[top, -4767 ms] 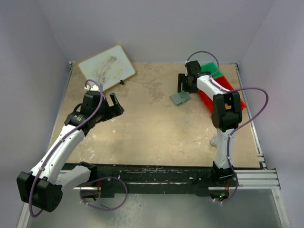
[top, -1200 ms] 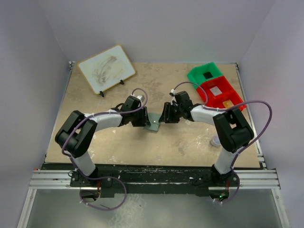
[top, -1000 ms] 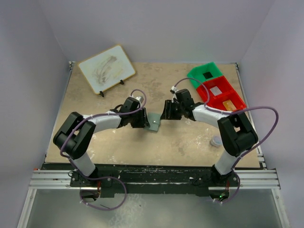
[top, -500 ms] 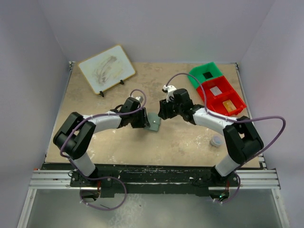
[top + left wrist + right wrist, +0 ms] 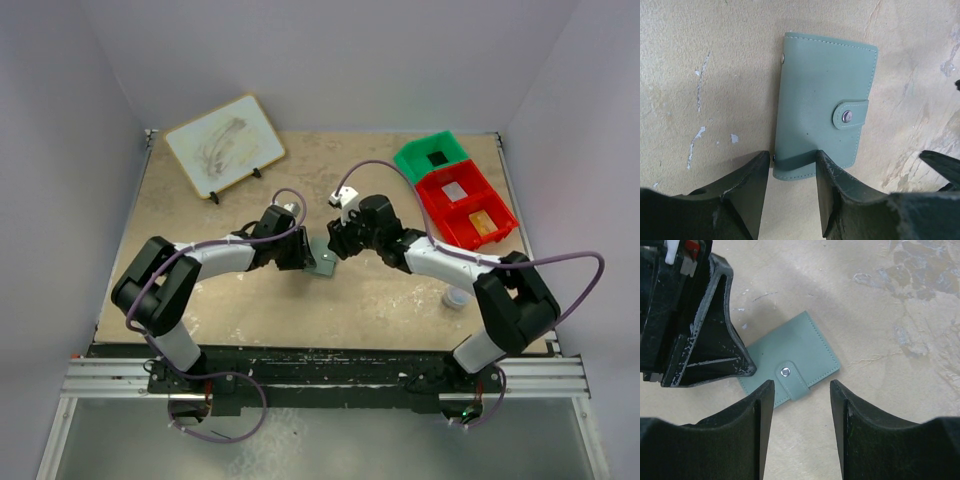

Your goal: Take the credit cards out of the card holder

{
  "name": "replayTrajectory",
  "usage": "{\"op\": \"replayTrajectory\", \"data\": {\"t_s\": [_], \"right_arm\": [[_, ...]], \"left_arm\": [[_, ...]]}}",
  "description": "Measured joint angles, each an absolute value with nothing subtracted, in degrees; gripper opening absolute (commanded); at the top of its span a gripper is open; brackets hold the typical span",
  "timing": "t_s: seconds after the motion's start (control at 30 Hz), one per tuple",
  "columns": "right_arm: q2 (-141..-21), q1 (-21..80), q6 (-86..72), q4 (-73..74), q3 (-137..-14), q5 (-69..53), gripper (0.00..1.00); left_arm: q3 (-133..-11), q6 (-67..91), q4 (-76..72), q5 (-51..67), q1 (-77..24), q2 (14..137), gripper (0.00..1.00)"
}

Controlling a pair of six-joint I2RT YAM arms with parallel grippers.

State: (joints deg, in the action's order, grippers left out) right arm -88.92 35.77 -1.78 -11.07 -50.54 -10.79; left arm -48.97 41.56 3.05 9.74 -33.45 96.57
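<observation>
Nearest my bases, a small pale round thing stands on the table beside my right arm; I cannot tell what it is. Farther out, at mid-table, my two grippers face each other over the card holder. It lies flat and folded shut, grey-green side up, with its strap snapped down across one long edge.

My left gripper reaches in from the left with its jaws apart. A near corner of the holder sits in the gap, and one finger overlaps the holder's short end. I cannot tell whether that finger presses on it.

My right gripper hangs on the other side, jaws apart and holding nothing. The holder shows in the gap between its fingers.

Beyond, at the far right, sit the red bins with a green bin just behind them. At the far left a white board leans on its stand.
</observation>
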Motion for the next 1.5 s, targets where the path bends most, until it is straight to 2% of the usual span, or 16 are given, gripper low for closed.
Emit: {"op": "replayTrajectory", "data": {"t_s": [0.23,0.63,0.97,1.4,1.43,1.5], "right_arm": [[-91.77,36.77,1.04,-9.17,-52.82,-10.00,0.44],[-101.58,38.24,1.26,-3.14,-59.29,-9.85,0.50],[-102.06,41.30,1.50,-1.54,-59.77,-5.39,0.52],[-103.13,43.90,-1.45,-0.69,-61.19,1.78,0.40],[-103.13,44.01,-2.04,-0.56,-61.25,2.37,0.39],[-103.13,44.31,-2.90,-0.45,-61.32,3.31,0.26]], "left_arm": [[-48.97,41.91,3.11,9.56,-33.45,96.57,0.40],[-48.97,42.02,3.22,9.39,-33.45,96.57,0.38],[-48.82,42.57,3.18,8.93,-33.45,96.57,0.35],[-48.21,43.99,2.39,8.54,-33.45,96.51,0.32],[-48.14,44.01,2.28,8.49,-33.45,96.49,0.32],[-48.07,44.05,2.17,8.34,-33.45,96.44,0.31]]}}
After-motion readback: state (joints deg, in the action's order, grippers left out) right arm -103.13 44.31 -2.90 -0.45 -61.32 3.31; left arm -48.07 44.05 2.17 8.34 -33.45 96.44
